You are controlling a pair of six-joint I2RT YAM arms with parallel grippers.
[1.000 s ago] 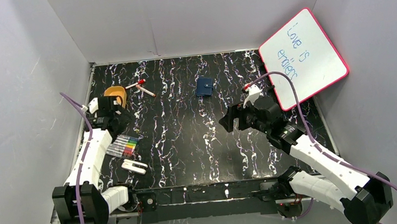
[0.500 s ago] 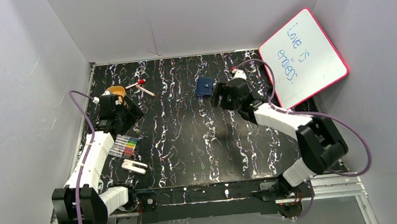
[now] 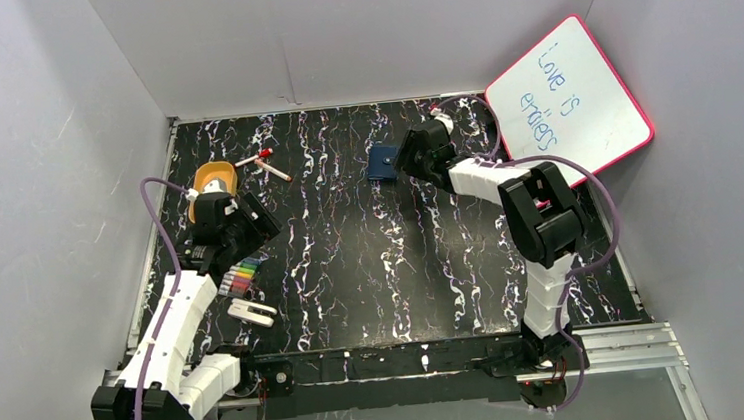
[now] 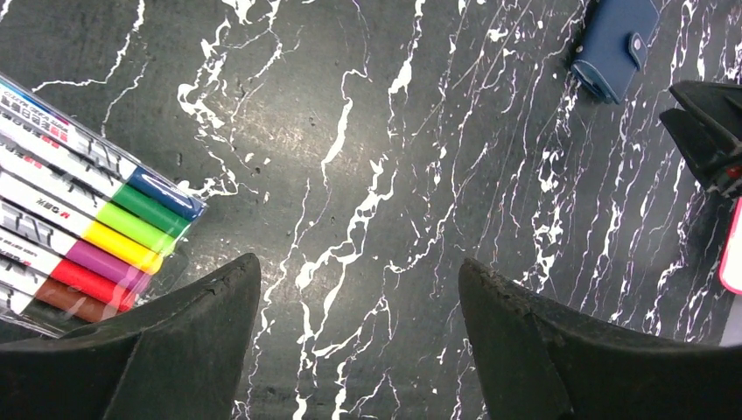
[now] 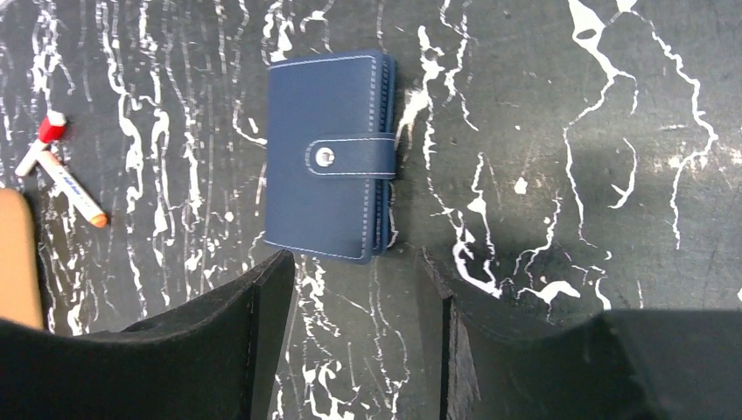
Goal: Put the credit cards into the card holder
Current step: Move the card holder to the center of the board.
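Observation:
The card holder (image 3: pixel 381 162) is a closed navy wallet with its snap tab fastened, lying at the back middle of the table. In the right wrist view it (image 5: pixel 331 192) lies just beyond my open, empty right gripper (image 5: pixel 354 271), not touching it. In the top view the right gripper (image 3: pixel 409 157) is right beside the wallet's right edge. My left gripper (image 3: pixel 254 224) is open and empty over bare table at the left (image 4: pixel 357 280); the wallet shows far off (image 4: pixel 612 48). The white thing at the front left looks like a stapler.
An orange oval tray (image 3: pixel 213 182) sits at the back left. Red-capped markers (image 3: pixel 264 163) lie beside it. A pack of coloured markers (image 3: pixel 238 278) lies by the left arm (image 4: pixel 79 236). A pink-framed whiteboard (image 3: pixel 568 104) leans at the back right.
My right arm has stretched far back and left, bringing its gripper up beside the wallet. My left gripper has swung right, away from the orange tray, which now shows.

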